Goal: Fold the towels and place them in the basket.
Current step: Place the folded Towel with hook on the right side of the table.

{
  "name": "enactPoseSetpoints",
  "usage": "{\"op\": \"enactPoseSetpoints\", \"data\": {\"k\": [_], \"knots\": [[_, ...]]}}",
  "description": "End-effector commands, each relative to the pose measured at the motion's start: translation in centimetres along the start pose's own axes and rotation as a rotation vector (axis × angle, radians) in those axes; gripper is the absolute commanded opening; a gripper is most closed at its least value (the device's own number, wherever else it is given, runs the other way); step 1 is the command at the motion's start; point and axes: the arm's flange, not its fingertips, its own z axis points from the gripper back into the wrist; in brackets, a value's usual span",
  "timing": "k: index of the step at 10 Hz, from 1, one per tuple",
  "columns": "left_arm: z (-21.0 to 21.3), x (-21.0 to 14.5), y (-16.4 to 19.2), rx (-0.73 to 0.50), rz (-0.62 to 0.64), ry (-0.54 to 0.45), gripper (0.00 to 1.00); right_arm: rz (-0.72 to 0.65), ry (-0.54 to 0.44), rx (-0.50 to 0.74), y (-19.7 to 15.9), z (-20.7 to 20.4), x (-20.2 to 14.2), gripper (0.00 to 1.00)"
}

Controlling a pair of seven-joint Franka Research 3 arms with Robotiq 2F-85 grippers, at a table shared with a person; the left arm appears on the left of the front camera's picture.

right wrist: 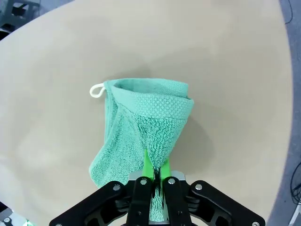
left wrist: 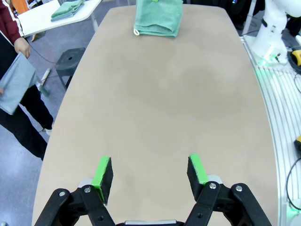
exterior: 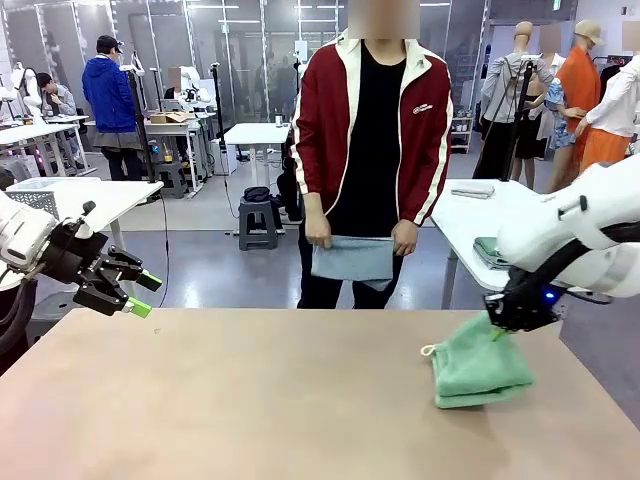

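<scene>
The mint green towel (exterior: pixel 480 368) lies on the desk (exterior: pixel 250 410) near its right edge, toward the far right corner, folded into a compact, roughly square bundle. The right gripper (right wrist: pixel 155 172) is clenched on one edge of that bundle; terry cloth is bunched between its green pads and drawn up to the pinch. The lower folds appear to rest on the desk, though whether the bundle is wholly lifted cannot be told. The towel hangs directly below and ahead of the gripper, its length running away from the fingers, and its white corner loop (right wrist: pixel 96 90) points toward the middle of the desk. The right arm comes in from the right edge and slopes down to the towel, with the wrist above the bundle's far upper corner. The left gripper (exterior: pixel 140 295) is released and holds nothing. It hovers by the desk's far left corner, well apart from the towel, with the whole width of the desk between them. At the far side a person holds the light blue towel (exterior: pixel 352 260) at waist height in both hands, off the desk. Judgement: the right arm is plainly the nearer, so the carry to the basket falls to it. The thin pinch on a single edge risks the folds falling open.
</scene>
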Motion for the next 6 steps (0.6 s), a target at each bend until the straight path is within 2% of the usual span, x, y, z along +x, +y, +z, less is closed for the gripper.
{"op": "enactPoseSetpoints", "data": {"k": [1, 4, 6], "knots": [[0.1, 0.1, -0.1, 0.001, -0.004, -0.004, 0.81, 0.043, 0.017, 0.004, -2.6, -0.4, 1.5, 0.06], [0.1, 0.1, -0.1, 0.001, -0.004, -0.004, 0.81, 0.047, 0.027, -0.011, -4.9, 0.1, 3.0, 0.06], [0.1, 0.1, -0.1, 0.001, -0.004, -0.004, 0.81, 0.025, 0.014, -0.016, -4.6, -0.2, 2.1, 0.06]]}}
